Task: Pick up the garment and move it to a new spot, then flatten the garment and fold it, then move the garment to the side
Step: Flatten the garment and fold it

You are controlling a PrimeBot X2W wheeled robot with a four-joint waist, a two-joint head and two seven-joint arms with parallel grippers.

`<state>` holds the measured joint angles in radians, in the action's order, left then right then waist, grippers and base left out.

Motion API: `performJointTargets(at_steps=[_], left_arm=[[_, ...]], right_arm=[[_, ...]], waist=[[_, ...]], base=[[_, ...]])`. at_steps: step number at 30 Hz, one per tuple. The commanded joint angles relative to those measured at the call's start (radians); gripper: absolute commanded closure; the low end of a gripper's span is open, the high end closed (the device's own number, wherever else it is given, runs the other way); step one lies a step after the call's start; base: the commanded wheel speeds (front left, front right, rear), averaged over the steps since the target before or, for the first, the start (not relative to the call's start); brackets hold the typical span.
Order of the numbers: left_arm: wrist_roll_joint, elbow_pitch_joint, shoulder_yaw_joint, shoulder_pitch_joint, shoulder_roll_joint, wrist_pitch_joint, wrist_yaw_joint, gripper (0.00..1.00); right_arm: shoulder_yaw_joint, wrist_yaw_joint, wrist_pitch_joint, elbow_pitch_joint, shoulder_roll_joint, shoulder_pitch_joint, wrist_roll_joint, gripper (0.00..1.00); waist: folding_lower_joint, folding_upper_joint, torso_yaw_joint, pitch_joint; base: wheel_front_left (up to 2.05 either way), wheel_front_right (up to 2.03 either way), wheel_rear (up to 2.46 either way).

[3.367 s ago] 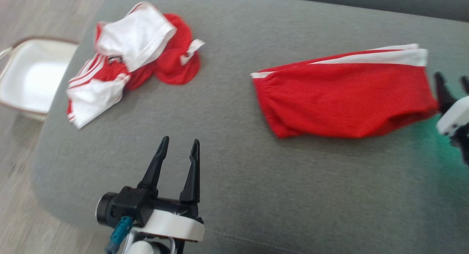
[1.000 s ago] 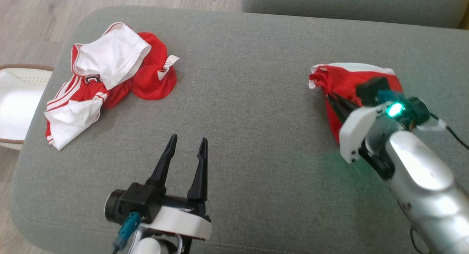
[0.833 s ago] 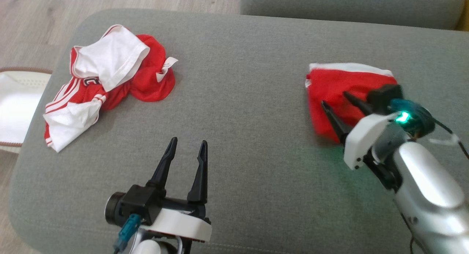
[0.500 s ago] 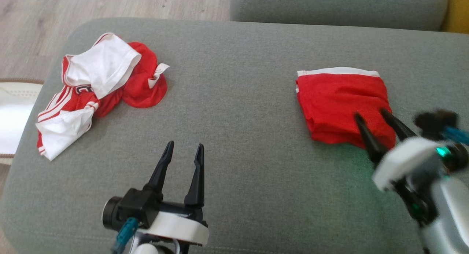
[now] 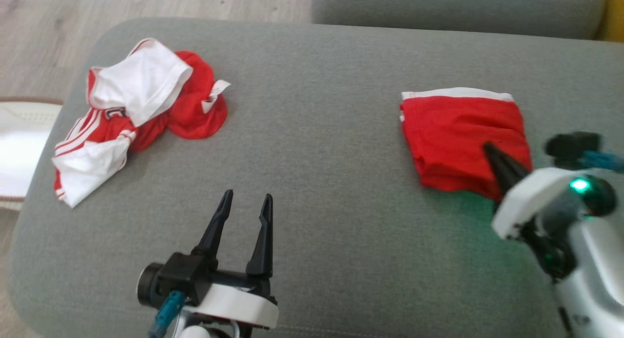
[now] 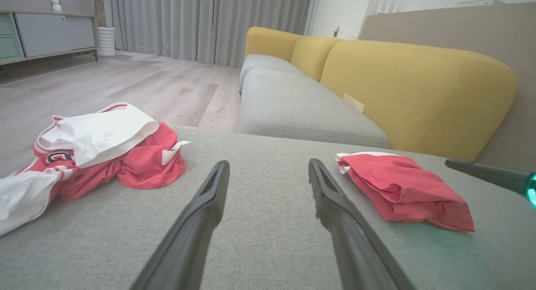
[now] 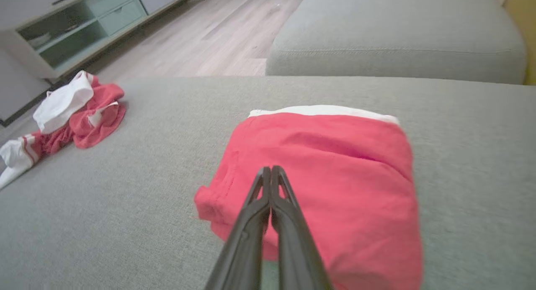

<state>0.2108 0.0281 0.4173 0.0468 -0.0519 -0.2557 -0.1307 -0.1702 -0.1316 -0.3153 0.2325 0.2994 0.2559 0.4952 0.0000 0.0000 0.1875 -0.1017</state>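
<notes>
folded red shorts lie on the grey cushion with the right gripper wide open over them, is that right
No: the right gripper is shut, fingers pressed together, as the right wrist view shows. The folded red shorts do lie on the grey cushion, the gripper over them.

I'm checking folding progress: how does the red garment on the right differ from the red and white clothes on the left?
The red garment is folded into a squarish packet; the red and white clothes lie crumpled in a loose heap. The red garment is nearly all red with one white band along one edge; the clothes show large white panels and stripes. Both rest on the grey cushion.
</notes>
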Motion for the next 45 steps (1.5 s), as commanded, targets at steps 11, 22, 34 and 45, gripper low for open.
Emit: performJointTargets(at_steps=[11,22,34,45], left_arm=[[0.002,0.017,-0.027,-0.042,0.002,-0.006,-0.008,0.0],[-0.024,-0.008,-0.104,0.046,0.002,-0.006,-0.019,0.0],[-0.066,-0.039,-0.243,0.156,0.002,-0.006,-0.005,0.0],[-0.088,-0.055,-0.322,0.217,0.002,-0.006,0.013,0.0]], right_arm=[[-0.281,0.001,0.092,0.287,-0.084,0.091,0.017,1.0],[-0.342,0.001,0.316,0.317,-0.113,-0.024,0.098,0.0],[-0.147,0.001,0.573,0.331,-0.098,-0.062,-0.052,0.0],[-0.069,0.001,0.577,0.102,-0.123,-0.219,-0.175,0.0]], waist=[[0.0,0.0,0.044,0.011],[0.0,0.0,-0.046,0.124],[0.0,0.0,-0.158,0.2],[0.0,0.0,-0.187,0.25]], base=[[0.0,0.0,0.0],[0.0,0.0,0.0],[0.0,0.0,0.0],[0.0,0.0,0.0]])
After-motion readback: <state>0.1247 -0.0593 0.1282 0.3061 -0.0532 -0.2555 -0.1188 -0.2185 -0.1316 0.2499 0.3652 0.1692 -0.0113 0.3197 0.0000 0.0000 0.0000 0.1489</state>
